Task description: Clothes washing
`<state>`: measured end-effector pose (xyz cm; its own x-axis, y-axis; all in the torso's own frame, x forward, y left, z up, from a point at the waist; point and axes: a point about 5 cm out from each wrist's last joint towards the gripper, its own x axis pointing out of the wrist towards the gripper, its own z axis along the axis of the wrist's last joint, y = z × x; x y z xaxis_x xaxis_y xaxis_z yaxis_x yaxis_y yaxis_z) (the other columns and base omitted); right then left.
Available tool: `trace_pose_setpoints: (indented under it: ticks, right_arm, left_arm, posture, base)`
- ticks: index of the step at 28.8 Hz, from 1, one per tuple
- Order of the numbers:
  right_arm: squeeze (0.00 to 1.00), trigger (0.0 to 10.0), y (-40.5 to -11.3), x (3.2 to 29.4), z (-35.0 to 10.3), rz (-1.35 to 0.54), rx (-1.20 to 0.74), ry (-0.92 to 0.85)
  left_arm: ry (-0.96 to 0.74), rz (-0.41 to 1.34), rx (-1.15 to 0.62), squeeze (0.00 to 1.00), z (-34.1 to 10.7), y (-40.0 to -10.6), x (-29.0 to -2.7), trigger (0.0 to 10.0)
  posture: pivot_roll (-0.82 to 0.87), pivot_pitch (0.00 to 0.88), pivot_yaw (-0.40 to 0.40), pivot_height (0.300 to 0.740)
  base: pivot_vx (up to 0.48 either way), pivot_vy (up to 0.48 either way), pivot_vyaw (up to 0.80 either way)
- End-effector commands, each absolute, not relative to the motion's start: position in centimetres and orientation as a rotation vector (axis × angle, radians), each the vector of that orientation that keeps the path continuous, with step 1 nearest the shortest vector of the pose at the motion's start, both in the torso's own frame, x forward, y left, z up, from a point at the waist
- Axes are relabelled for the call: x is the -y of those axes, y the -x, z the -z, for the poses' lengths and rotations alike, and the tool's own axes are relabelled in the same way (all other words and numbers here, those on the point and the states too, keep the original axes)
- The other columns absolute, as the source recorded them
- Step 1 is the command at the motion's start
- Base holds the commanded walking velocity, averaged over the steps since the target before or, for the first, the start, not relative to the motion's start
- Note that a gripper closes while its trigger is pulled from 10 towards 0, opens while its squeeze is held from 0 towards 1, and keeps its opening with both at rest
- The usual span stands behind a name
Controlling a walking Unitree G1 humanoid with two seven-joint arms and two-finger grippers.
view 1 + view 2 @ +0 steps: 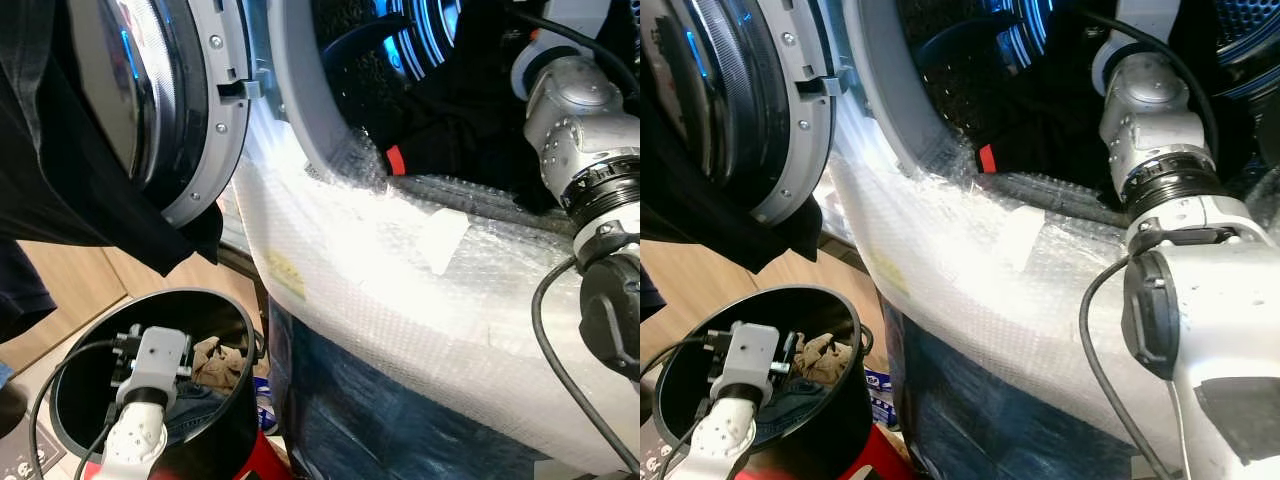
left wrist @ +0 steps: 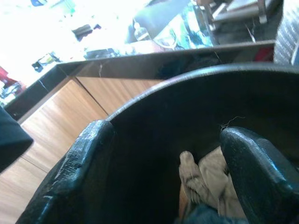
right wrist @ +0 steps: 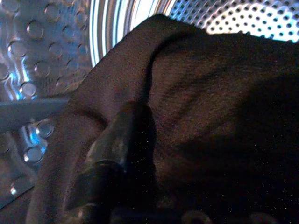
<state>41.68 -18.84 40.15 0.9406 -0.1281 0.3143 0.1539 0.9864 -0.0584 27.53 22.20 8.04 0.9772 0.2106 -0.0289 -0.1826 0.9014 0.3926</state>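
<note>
The washing machine's round door [image 1: 150, 90] stands open at my left. My right arm [image 1: 580, 130] reaches into the drum [image 3: 243, 18], where my right gripper [image 3: 135, 121] is shut on a dark garment [image 3: 210, 93]; one black finger [image 3: 117, 149] shows, the other is hidden under the cloth. My left gripper [image 2: 163, 177] hangs open just above the black laundry basket [image 1: 180, 293] on the floor. A beige cloth [image 2: 205, 177] and some denim [image 1: 190, 405] lie in the basket below its fingers [image 2: 74, 172]. Nothing is between them.
Bubble wrap [image 1: 400, 290] covers the machine's front below the opening. A dark cloth [image 1: 70, 190] hangs over the open door at the left. Wooden cabinets [image 2: 60, 116] stand behind the basket, and a red object [image 1: 262, 460] lies beside its base.
</note>
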Motion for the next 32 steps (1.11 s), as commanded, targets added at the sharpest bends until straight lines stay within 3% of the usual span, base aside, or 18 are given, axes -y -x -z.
trace_pose_setpoints:
  ticks: [1,9,11,16,20,22,26,30,31,32]
  right_arm:
    - [1.0,10.0,-40.8,19.1,-43.2,0.153,0.409,0.057]
    - [1.0,10.0,-41.1,19.3,-42.1,0.128,0.365,-0.038]
    - [1.0,10.0,-39.6,20.8,-45.3,0.234,0.554,-0.021]
    - [1.0,10.0,-38.8,21.3,-46.6,0.292,0.63,0.019]
    - [1.0,10.0,-41.6,19.2,-40.2,0.151,0.336,0.043]
    - [1.0,10.0,-41.7,19.1,-39.8,0.157,0.324,0.034]
    - [1.0,10.0,-38.7,20.0,-47.2,0.226,0.689,-0.023]
    - [1.0,10.0,-38.5,19.8,-47.9,0.175,0.675,-0.064]
    - [0.77,10.0,-38.9,19.3,-47.4,0.136,0.645,-0.063]
    - [0.0,10.0,-39.9,18.2,-45.6,0.09,0.535,0.041]
  left_arm:
    - [-0.42,-0.209,-0.056,0.0,-8.8,-27.7,-22.7,10.0]
    - [-0.357,-0.241,-0.059,0.0,-9.0,-27.6,-22.8,10.0]
    - [-0.359,-0.243,-0.038,0.0,-9.6,-27.7,-22.7,10.0]
    - [-0.365,-0.242,-0.036,0.0,-9.6,-27.7,-22.7,10.0]
    - [-0.303,-0.243,-0.064,0.0,-9.1,-27.5,-22.8,10.0]
    - [-0.308,-0.238,-0.063,0.0,-9.2,-27.5,-22.6,10.0]
    - [-0.319,-0.225,-0.045,0.0,-9.5,-27.9,-22.2,10.0]
    - [-0.319,-0.23,-0.042,0.0,-9.6,-27.9,-22.2,10.0]
    - [-0.319,-0.228,-0.044,0.0,-9.5,-28.0,-22.2,10.0]
    - [-0.324,-0.225,-0.052,0.0,-9.3,-28.0,-22.2,10.0]
  posture:
    - [0.01,0.0,0.048,0.74]
    - [0.0,0.0,0.048,0.74]
    - [0.0,0.0,0.048,0.74]
    - [0.01,0.0,0.046,0.74]
    - [-0.02,0.0,0.048,0.74]
    - [-0.01,0.0,0.053,0.74]
    - [-0.01,0.0,0.044,0.74]
    - [-0.02,0.001,0.038,0.74]
    - [-0.02,0.002,0.033,0.74]
    - [-0.02,0.003,0.033,0.74]
  base:
    - [0.0,0.0,0.0]
    - [0.0,0.0,0.0]
    - [0.0,0.0,0.0]
    - [0.0,0.0,0.0]
    - [0.0,0.0,0.0]
    - [0.0,0.0,0.0]
    - [0.0,0.0,0.0]
    - [0.0,0.0,0.0]
    - [0.0,0.0,0.0]
    - [0.0,0.0,0.0]
